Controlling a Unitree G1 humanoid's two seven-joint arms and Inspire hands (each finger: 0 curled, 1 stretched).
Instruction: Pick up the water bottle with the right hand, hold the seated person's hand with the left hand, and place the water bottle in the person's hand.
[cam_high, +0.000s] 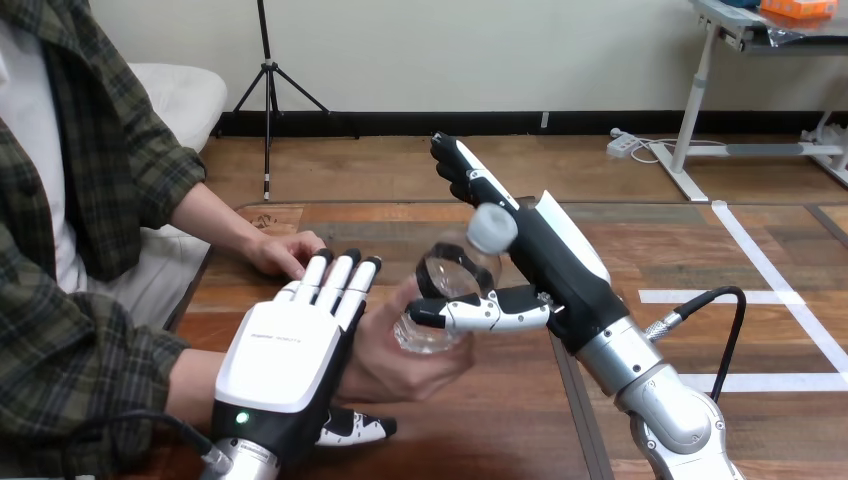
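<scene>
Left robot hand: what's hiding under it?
The person's hand lies under the left robot hand, cupping the water bottle. Its wrist and part of the palm are covered, so the contact there can't be seen.

The camera sits on the robot's head, looking forward and down across the wooden table (690, 250). It is near (the robot's arms (660, 400) enter at the bottom edge), the person (70, 250) seated at left.

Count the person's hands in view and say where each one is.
2. The person's upper hand rests on the brown wooden table at the left; the person's lower hand lies palm-up at the centre, beside the black-and-white left robot hand, cupping the clear plastic water bottle.
</scene>
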